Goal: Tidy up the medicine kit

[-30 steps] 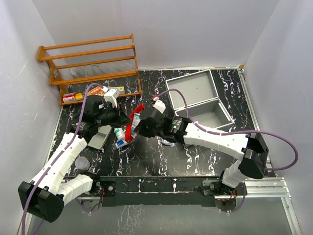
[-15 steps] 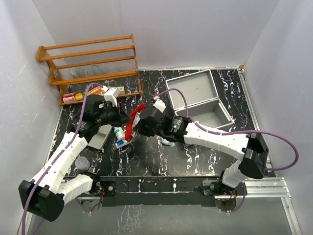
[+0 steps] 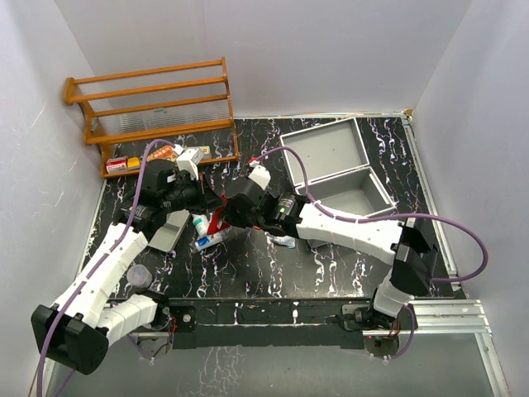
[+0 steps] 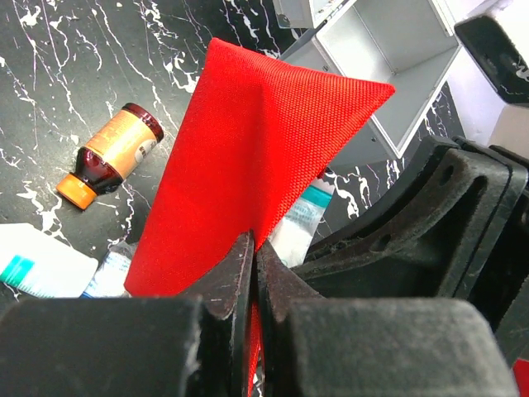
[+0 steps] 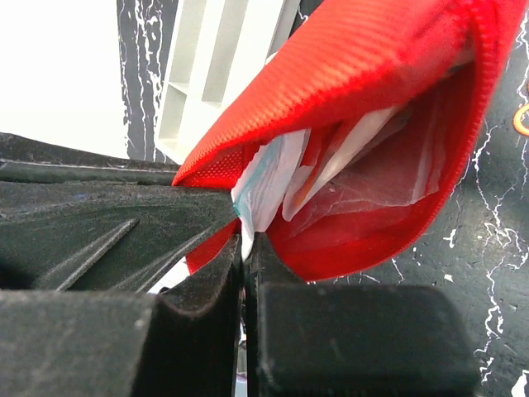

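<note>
No legible text or labels

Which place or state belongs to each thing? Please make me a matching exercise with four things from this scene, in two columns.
Things:
1. red pouch
2. brown bottle
3. metal case
4. wooden rack

Places or states:
A. lid open, at the far right
B. lying on its side
C. in the far left corner
D. pinched by the left end effector

Pairs: 1-D, 2-B, 3-A, 4-C

Your left gripper (image 4: 254, 256) is clamped on the red pouch (image 4: 248, 157). Left of the pouch lies a brown bottle (image 4: 111, 157); behind it, the metal case (image 4: 397, 41).
</note>
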